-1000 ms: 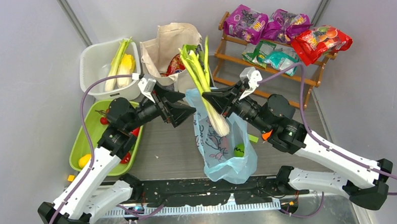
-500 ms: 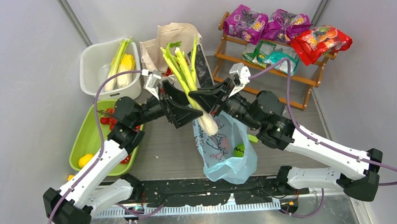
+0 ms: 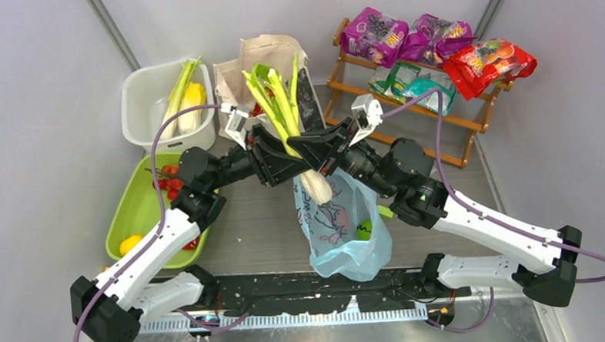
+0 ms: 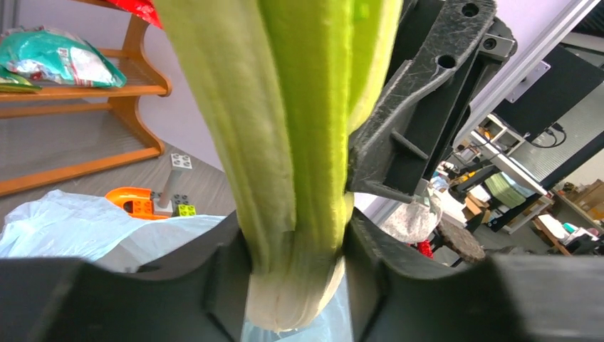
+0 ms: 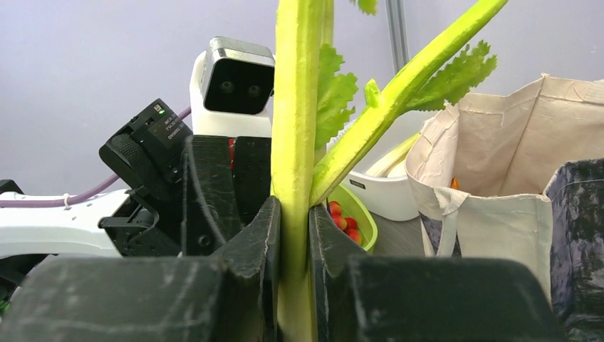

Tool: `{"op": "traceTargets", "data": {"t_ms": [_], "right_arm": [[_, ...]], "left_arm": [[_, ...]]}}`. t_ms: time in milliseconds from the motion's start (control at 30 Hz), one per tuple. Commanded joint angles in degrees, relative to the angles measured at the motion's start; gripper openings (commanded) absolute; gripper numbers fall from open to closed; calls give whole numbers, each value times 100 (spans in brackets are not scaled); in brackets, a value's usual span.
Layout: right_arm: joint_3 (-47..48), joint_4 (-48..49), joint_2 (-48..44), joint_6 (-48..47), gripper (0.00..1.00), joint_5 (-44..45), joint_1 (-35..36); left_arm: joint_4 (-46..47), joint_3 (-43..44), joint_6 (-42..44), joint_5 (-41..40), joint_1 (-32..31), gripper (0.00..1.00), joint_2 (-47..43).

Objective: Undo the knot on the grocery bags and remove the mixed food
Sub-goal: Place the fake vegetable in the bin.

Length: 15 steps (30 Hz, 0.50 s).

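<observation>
1. Left pincer [image 4: 295, 263]: jaws sit against both sides of the green-white stalks' [image 3: 279, 102] pale base. Likely a handover grip.
2. Right pincer [image 5: 292, 242], just beside it: clamped on the same stalks higher up, holding them upright above the light-blue bag [image 3: 341, 235], which sits below both pincers.
3. Writing: the bag's cartoon print and the purple packets [image 3: 374, 33] far right of the pincers are unreadable.

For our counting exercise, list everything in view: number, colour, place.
stalk bundle: one, green-white, over the bag's mouth, between both grippers
plastic bag: one, light blue, centre
green fruit: one, inside the plastic bag
canvas tote: one, cream, behind the bag
tub: one, white, far left; holds pale stalks, yellow vegetable
tray: one, green, left; holds red fruits, one yellow fruit
rack: one, wooden, far right
packets: two purple, two teal, on rack
red packet: one visible, rack's right end
left gripper: one, black, gripping stalk bundle
right gripper: one, black, gripping stalk bundle
</observation>
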Motion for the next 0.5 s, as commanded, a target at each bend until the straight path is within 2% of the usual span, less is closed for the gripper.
{"op": "traceTargets", "data": {"t_ms": [0, 67, 100, 133, 167, 200, 233, 267, 300, 333, 367, 433, 467], "right_arm": [[184, 448, -26, 159, 5, 54, 39], [179, 395, -38, 191, 5, 110, 39], [186, 331, -40, 202, 10, 126, 32], [197, 292, -47, 193, 16, 143, 36], [199, 224, -62, 193, 30, 176, 38], [177, 204, -106, 187, 37, 195, 39], [158, 184, -131, 186, 51, 224, 32], [105, 177, -198, 167, 59, 269, 36], [74, 176, -229, 158, 73, 303, 38], [22, 149, -304, 134, 79, 376, 34], [-6, 122, -381, 107, 90, 418, 31], [-10, -12, -495, 9, 98, 565, 26], [-6, -125, -540, -75, 97, 699, 24]], "left_arm": [[614, 47, -208, -10, -14, 33, 98], [622, 34, -200, -39, -17, 20, 85], [571, 28, -167, -69, -11, 12, 72], [472, 31, -101, -95, -11, 2, 41], [301, 48, -6, -116, -12, 0, 15], [81, 72, 147, -136, -9, 0, -42], [-177, 86, 309, -207, -12, 0, -105], [-473, 105, 485, -362, -8, 0, -168], [-767, 134, 684, -467, 15, 0, -231], [-1093, 184, 874, -560, 42, 0, -302], [-1434, 270, 1084, -640, 90, 0, -357], [-2106, 411, 1482, -813, 240, 0, -474], [-2456, 500, 1717, -892, 347, 0, -514]]}}
